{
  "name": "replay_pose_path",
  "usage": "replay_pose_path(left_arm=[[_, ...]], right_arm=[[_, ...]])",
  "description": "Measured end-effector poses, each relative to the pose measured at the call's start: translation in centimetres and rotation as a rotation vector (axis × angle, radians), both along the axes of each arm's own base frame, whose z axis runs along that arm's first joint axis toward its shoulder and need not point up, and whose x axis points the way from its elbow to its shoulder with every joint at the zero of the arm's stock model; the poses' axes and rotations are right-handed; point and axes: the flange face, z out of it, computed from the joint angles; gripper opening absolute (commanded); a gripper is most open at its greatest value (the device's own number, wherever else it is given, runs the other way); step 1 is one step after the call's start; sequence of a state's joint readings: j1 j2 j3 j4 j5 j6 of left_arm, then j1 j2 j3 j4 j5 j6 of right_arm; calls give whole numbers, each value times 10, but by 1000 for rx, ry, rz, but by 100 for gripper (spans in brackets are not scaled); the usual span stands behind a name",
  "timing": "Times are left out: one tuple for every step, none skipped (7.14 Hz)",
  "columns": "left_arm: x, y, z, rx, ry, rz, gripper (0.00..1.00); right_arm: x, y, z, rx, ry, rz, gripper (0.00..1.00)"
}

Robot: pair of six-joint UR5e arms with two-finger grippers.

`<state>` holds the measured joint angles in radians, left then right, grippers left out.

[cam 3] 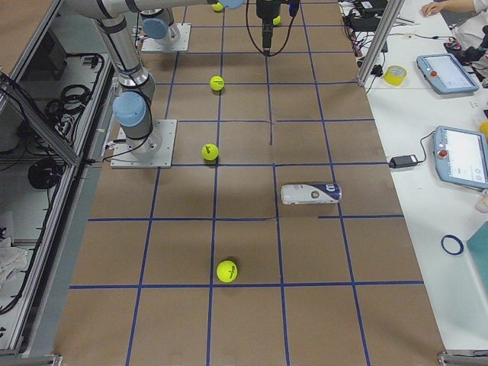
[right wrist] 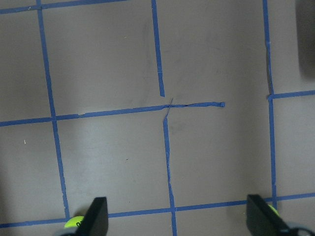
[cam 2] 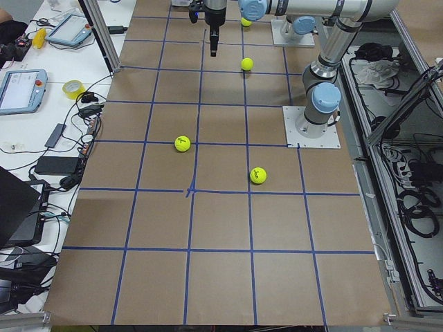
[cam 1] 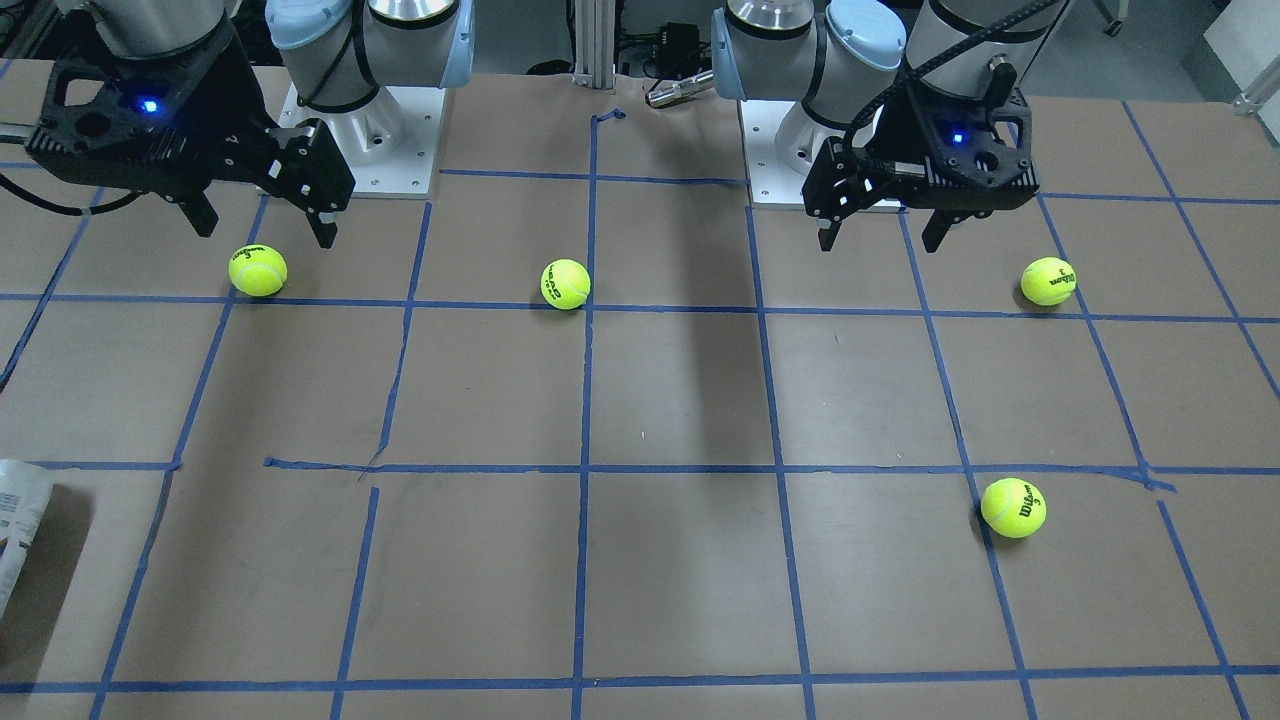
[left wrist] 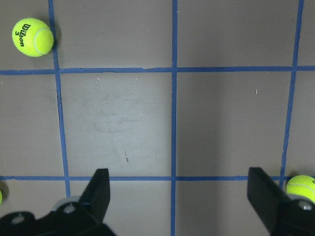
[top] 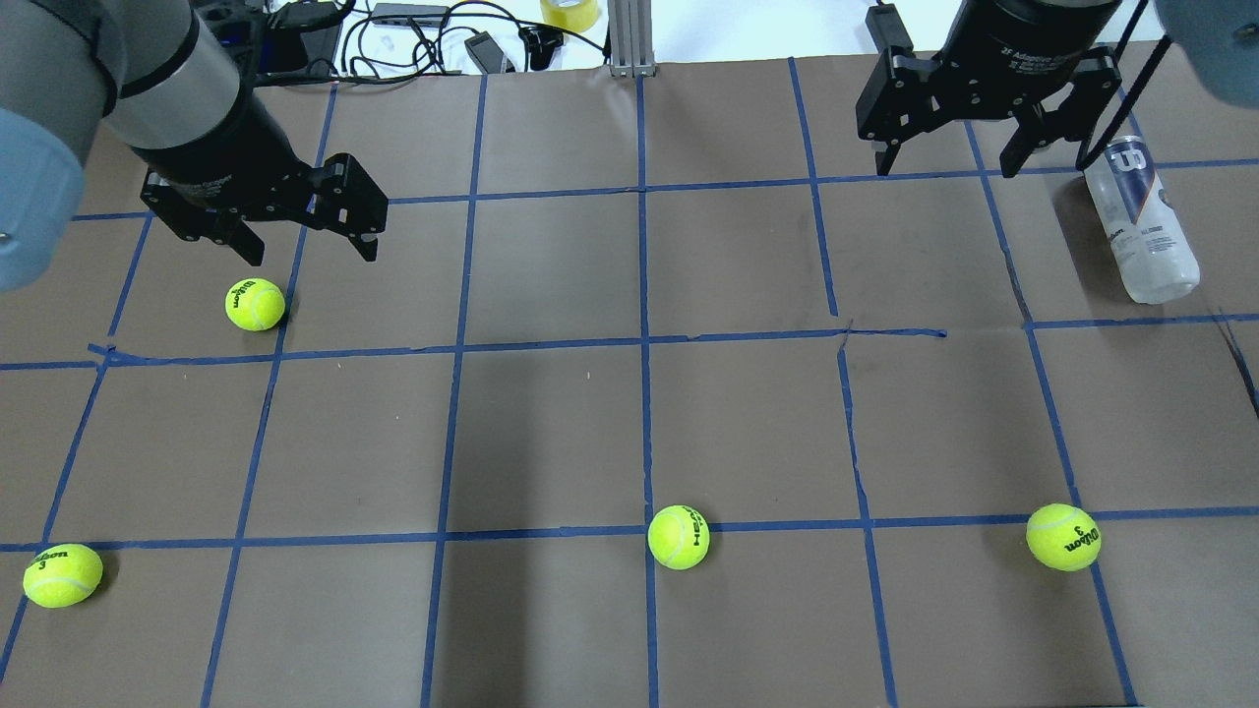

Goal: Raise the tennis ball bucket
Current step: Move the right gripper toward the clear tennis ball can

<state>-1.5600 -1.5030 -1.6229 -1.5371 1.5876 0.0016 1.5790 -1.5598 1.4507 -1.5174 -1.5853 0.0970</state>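
Observation:
The tennis ball bucket (top: 1141, 221) is a clear plastic can with a white and navy W label. It lies on its side at the far right of the table. It also shows at the left edge of the front view (cam 1: 20, 530) and in the right side view (cam 3: 310, 194). My right gripper (top: 946, 167) hangs open and empty above the table, to the left of the can's far end and apart from it. My left gripper (top: 300, 236) is open and empty, hovering just beyond a tennis ball (top: 254, 305). Neither wrist view shows the can.
More yellow-green tennis balls lie at the near left (top: 62, 575), near middle (top: 679, 537) and near right (top: 1063, 537). The brown table (top: 551, 423) carries a blue tape grid. Cables and devices (top: 413, 29) sit past the far edge.

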Motion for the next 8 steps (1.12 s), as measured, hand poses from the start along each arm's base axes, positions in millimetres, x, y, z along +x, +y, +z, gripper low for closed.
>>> replay_pose_path(left_arm=[[0,0,0,0,0,0,100],[0,0,0,0,0,0,100],[0,0,0,0,0,0,100],[0,0,0,0,0,0,100],[0,0,0,-1,0,1,100],[1,0,0,-2,-1,0,100],[1,0,1,-2,-2,1,100],[1,0,1,-3,-2,1,100]], right_arm=[[-1,0,2,-1,4,-1,100],[-1,0,4,-7,4,-2,100],[-1,0,10,-31,3,-2,100],[-4,-4,16,-65,15,-3,100],[-13,-14,14,-85,29,-16,100],[-42,-44,-6,-85,41,-65,100],[-90,-87,-39,-83,48,-122,100],[-147,-131,-75,-94,58,-139,100]])
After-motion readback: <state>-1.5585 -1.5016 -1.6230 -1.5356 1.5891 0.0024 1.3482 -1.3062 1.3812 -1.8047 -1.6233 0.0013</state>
